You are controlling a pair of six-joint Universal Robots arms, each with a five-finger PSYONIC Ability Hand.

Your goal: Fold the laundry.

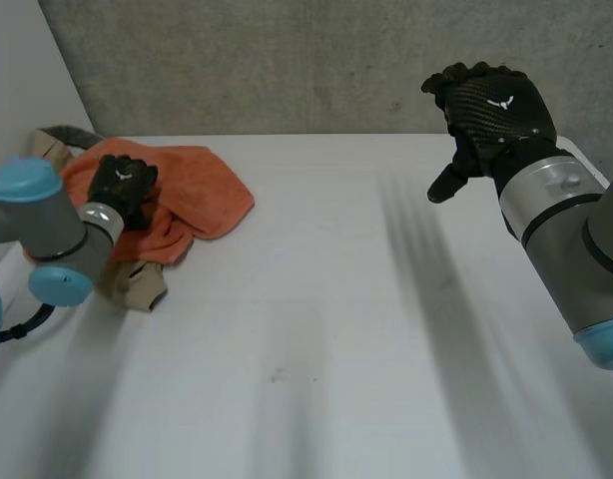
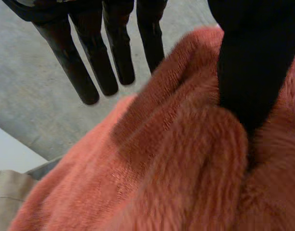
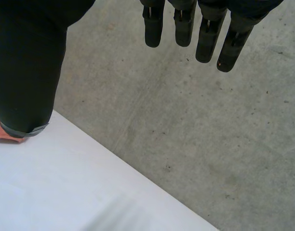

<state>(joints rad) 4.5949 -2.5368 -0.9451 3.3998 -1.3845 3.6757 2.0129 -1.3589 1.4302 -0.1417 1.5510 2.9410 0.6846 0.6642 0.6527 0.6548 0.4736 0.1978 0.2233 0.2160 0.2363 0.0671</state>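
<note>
While the fold has, by my judgement, not yet begun, the white table (image 1: 316, 349) carries the laundry bunched at its far left corner. The orange towel (image 1: 202, 190) lies crumpled there, and a beige cloth (image 1: 137, 284) pokes out below it at the table's left edge. I hold the right hand (image 1: 491, 110) high over the table's far right side, fingers loose and empty, likely to keep clear. My left hand (image 1: 125, 188) rests on the towel, fingers (image 2: 78, 72) straight and off the cloth. Its thumb (image 2: 248, 72) is sunk in a fold, gripping nothing.
</note>
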